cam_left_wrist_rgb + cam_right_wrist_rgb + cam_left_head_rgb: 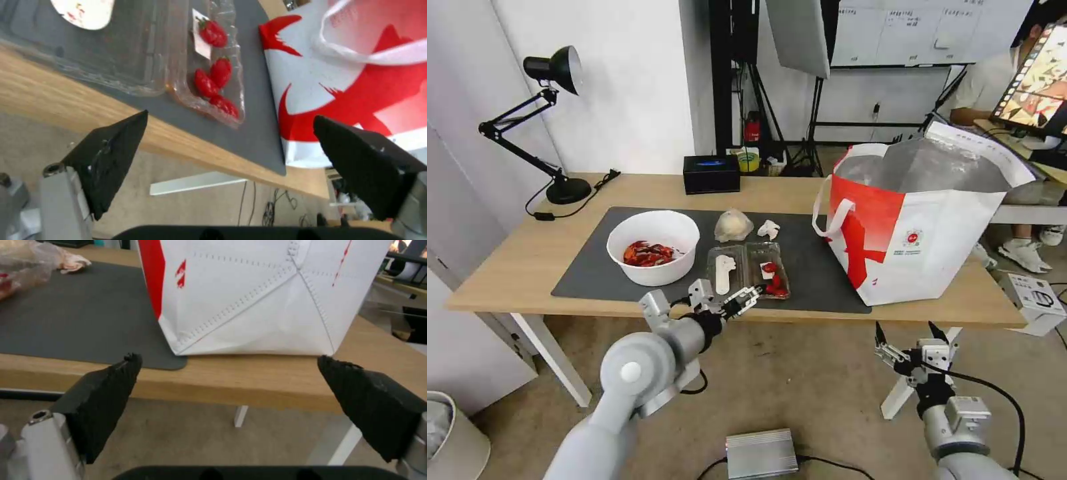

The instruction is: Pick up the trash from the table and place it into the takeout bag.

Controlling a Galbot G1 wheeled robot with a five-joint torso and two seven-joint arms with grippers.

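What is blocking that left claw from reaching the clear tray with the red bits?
Nothing visible. The left gripper, open, sits at the table's front edge right before the clamshell tray, with only bare mat between tray and takeout bag.

Clear clamshell tray [748, 269], open flat with red bits, at the mat's [587, 273] near edge; white bowl [653, 247] of red shells beside it; wrapped lump [733, 225] and tissue [769, 229] behind; upright bag [924, 227] at the table's [507, 267] right end.

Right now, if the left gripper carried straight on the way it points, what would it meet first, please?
Probably the clamshell tray: the open left gripper points over the table edge at it, though depth is unclear.
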